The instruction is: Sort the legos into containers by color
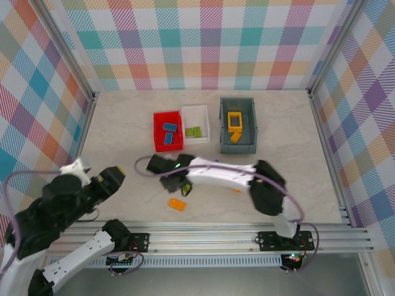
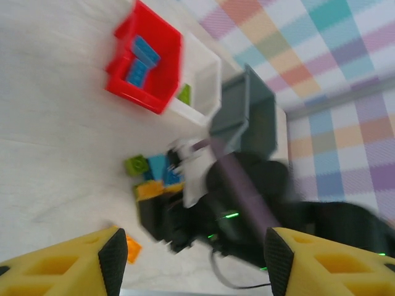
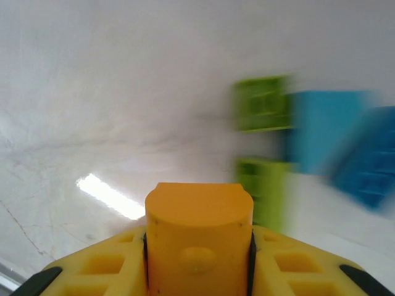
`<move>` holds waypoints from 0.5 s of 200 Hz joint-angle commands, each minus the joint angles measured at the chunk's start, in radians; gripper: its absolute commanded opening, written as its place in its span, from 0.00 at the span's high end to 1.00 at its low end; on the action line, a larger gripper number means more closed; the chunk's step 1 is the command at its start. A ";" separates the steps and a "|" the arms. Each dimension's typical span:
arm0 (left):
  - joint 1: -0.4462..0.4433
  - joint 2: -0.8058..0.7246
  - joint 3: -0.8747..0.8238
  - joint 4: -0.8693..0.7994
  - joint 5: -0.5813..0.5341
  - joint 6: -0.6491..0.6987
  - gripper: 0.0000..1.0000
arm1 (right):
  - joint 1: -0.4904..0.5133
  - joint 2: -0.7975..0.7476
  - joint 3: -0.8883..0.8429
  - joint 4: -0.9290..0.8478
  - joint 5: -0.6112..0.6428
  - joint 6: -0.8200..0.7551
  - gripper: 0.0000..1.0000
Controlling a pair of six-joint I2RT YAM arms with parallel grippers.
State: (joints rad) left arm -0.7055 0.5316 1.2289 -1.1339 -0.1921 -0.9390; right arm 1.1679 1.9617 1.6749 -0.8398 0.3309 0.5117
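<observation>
The right tool (image 1: 174,184) reaches across the middle of the desk (image 1: 117,132) and grips an orange brick (image 3: 199,216) between its pads. Just beyond it lie green bricks (image 3: 262,103) and blue bricks (image 3: 327,129), close together and blurred. A loose orange brick (image 1: 178,204) lies nearer the near edge. The left tool (image 2: 191,259) hangs by the near left corner, fingers wide apart and empty. Toward the far edge stand the red bin (image 1: 158,137) with blue pieces, the white bin (image 1: 204,117) with green ones, and the grey bin (image 1: 223,126) with a yellow frame (image 1: 235,120).
</observation>
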 commanded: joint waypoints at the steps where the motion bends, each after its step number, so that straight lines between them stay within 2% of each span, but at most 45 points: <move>1: -0.007 0.183 0.025 0.205 0.207 0.090 0.38 | -0.163 -0.240 -0.083 -0.023 0.079 -0.009 0.66; 18: -0.008 0.308 0.029 0.313 0.266 0.092 0.39 | -0.306 -0.337 -0.153 -0.019 0.063 -0.037 0.66; 37: -0.033 0.435 0.025 0.452 0.299 0.086 0.41 | -0.476 -0.380 -0.193 0.000 0.005 -0.062 0.66; 65: -0.164 0.608 0.067 0.546 0.172 0.122 0.42 | -0.659 -0.315 -0.161 0.017 -0.078 -0.076 0.67; 87: -0.274 0.734 0.106 0.557 0.053 0.137 0.43 | -0.717 -0.209 -0.082 -0.023 -0.053 -0.075 0.67; 100: -0.305 0.784 0.102 0.582 0.027 0.134 0.44 | -0.730 -0.133 -0.033 -0.054 -0.020 -0.070 0.67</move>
State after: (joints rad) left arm -0.9401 1.2495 1.2957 -0.6380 -0.0601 -0.8364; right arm 0.4599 1.7195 1.5517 -0.8307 0.3061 0.4553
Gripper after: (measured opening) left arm 0.568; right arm 0.360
